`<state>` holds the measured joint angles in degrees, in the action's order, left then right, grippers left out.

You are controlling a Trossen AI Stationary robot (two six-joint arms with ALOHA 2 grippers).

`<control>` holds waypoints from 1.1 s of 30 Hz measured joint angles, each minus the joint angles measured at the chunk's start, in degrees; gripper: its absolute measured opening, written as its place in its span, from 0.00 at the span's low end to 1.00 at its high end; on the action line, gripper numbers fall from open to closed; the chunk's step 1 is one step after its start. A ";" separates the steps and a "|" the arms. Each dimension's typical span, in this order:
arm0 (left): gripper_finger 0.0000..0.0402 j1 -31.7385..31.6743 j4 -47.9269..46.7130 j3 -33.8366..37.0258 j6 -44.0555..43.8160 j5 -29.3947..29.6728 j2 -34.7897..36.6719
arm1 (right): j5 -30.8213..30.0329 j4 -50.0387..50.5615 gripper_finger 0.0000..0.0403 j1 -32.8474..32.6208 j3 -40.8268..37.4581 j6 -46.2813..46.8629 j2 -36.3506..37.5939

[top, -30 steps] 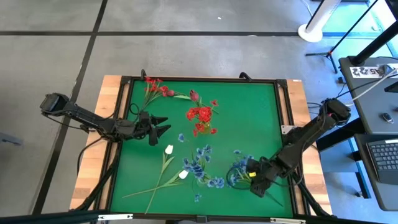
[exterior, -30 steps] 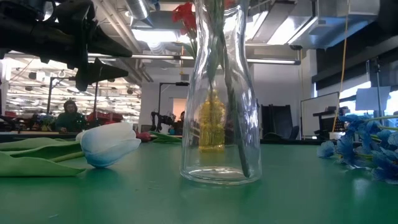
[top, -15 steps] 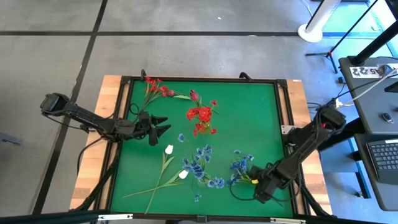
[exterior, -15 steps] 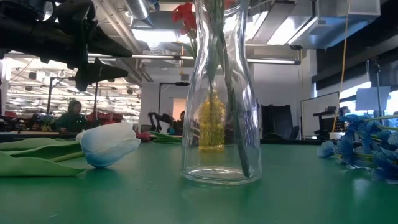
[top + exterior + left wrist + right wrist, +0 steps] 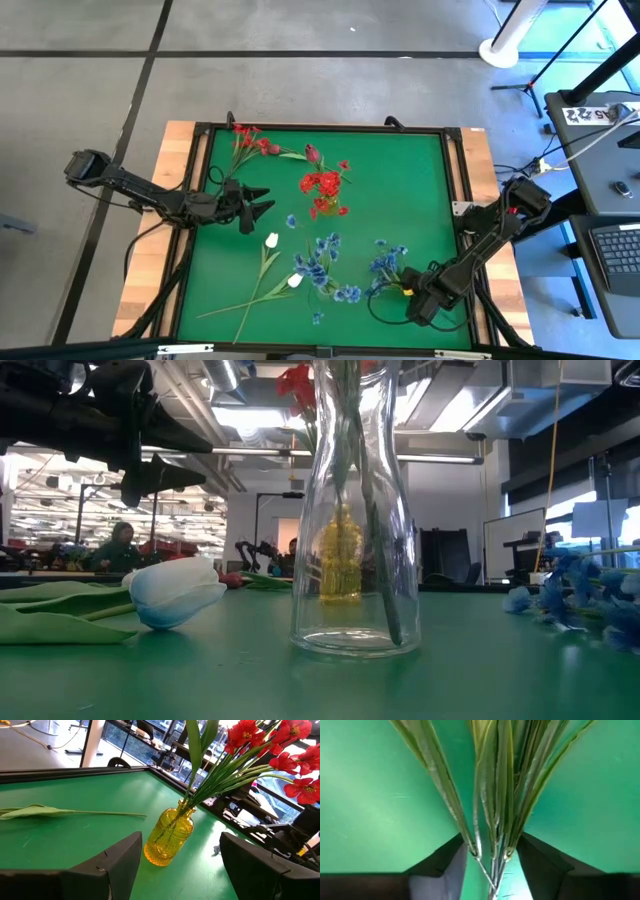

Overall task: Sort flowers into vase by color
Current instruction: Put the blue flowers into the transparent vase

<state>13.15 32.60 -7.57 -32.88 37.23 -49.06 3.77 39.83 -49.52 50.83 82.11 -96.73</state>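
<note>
My right gripper (image 5: 404, 285) is near the table's near right corner, closing on a blue small-blossom spray (image 5: 386, 264). My left gripper (image 5: 262, 203) hovers open over the table's left side, facing a yellow vase (image 5: 169, 837) that holds red sprays (image 5: 322, 185). A clear glass vase (image 5: 355, 510) with green stems in it stands near the near edge, and more blue blossoms (image 5: 320, 265) show there. Two white tulips (image 5: 272, 240) lie flat on the mat. Red sprays (image 5: 248, 138) and a dark pink bud (image 5: 312, 153) lie by the far edge. My right gripper has the blue spray's bundled green stems (image 5: 492, 851) between its two fingers (image 5: 452, 867), which come in low from the table's near right corner. The narrow leaves fan out ahead of the fingers. The blossom end (image 5: 384, 262) points toward the table's middle, low over the mat.
The green mat (image 5: 400, 180) has a raised dark frame around it, with wooden strips outside. The mat's far right part is free. Loose blue blossoms (image 5: 317, 318) lie near the near edge. A person (image 5: 120, 540) sits in the room far behind the table.
My right arm has drawn back toward the table's near right corner, its elbow dropping nearer the table edge. The blue spray between its fingers has shifted a little. My left arm has kept still.
</note>
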 joint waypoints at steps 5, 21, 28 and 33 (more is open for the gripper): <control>0.65 -0.01 0.02 0.00 -0.02 0.00 0.00 | 0.23 1.01 0.24 0.62 -0.02 0.15 0.03; 0.65 -0.01 0.07 -0.02 -1.17 -0.01 0.00 | -38.93 2.36 0.02 1.58 1.49 4.77 9.30; 0.65 0.00 0.15 -0.02 -1.60 -0.02 0.00 | -62.08 -1.45 0.02 0.90 1.53 -1.53 18.02; 0.65 0.00 0.25 -0.02 -1.55 -0.02 0.00 | -76.26 -11.88 0.03 0.33 1.60 -13.09 20.51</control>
<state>13.15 32.85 -7.60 -34.44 37.21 -49.06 -72.49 27.95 -49.19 52.42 69.01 -76.22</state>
